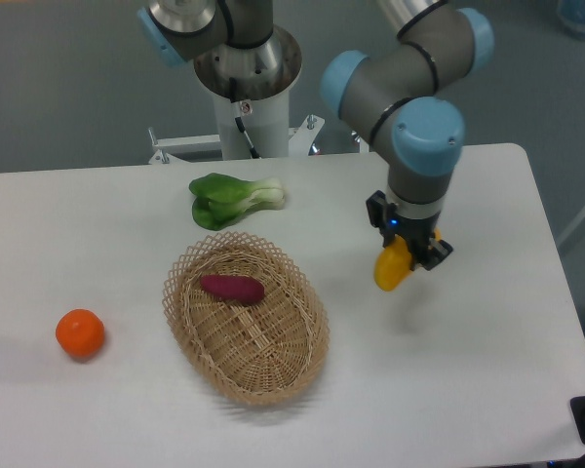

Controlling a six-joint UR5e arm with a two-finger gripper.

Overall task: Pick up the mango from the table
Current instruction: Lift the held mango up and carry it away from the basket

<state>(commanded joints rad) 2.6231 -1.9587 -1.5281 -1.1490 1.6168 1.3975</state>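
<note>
The table (468,390) fills most of the frame, and right of its centre my gripper (406,252) points straight down with the fingers closed on the mango (391,267). The fruit is held between the fingertips — long axis near level, gripped around its middle, and by the faint shadow beneath it I judge it clear of the tabletop. Since the hold is across the fruit's middle and its ends stick out on both sides, any further lift should stay vertical to avoid swinging it toward the wicker basket (249,317) left of centre.

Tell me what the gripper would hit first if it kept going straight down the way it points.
Probably the bare table: the gripper, holding the mango, points downward at empty white tabletop, though depth is uncertain.
</note>
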